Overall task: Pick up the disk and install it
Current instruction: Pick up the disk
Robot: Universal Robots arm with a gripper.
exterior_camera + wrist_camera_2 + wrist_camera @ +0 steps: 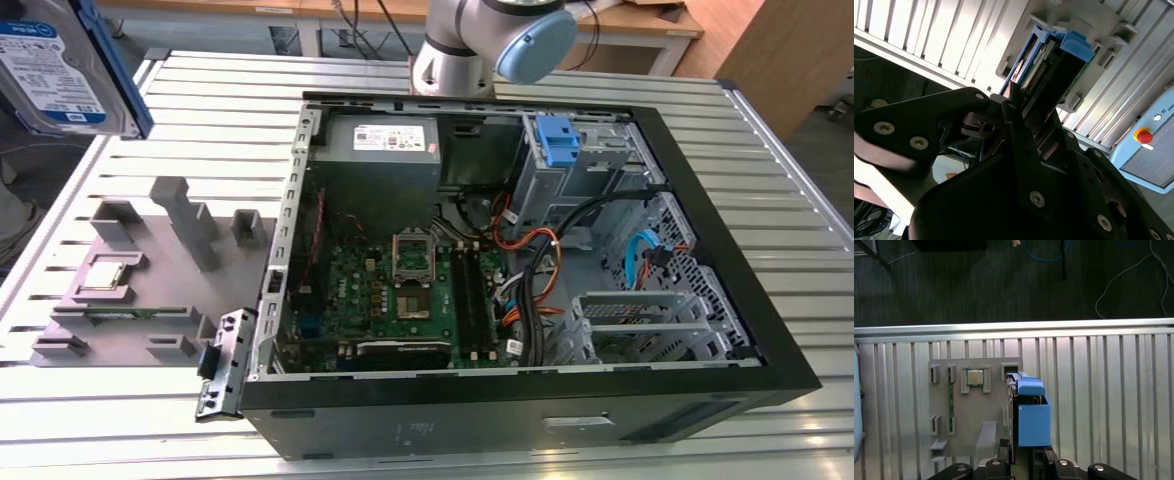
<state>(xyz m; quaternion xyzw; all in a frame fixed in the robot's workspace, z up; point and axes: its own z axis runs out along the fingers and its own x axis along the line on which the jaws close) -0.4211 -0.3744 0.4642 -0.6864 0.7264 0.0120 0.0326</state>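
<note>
Exterior view: the disk [60, 70] hangs in the air, raised off the slatted surface [200, 100] and above the grey fixture [134, 270], which lies on the surface just beside the open case [534, 400]. Both wrist views show the pincer [1021, 456] clamped on one end of the disk. First wrist view places the disk over one edge of the fixture, with a chip [974, 377] seated in a fixture pocket nearby.

— How was the light?
— Bright, even, from overhead. The table [120, 440] glared along its near slats in the exterior view.
— Shadows?
— The case [467, 430] was dim inside. In the second wrist view the gripper [1021, 107] was near-silhouette, with light catching the disk [1074, 45] at its edge.
</note>
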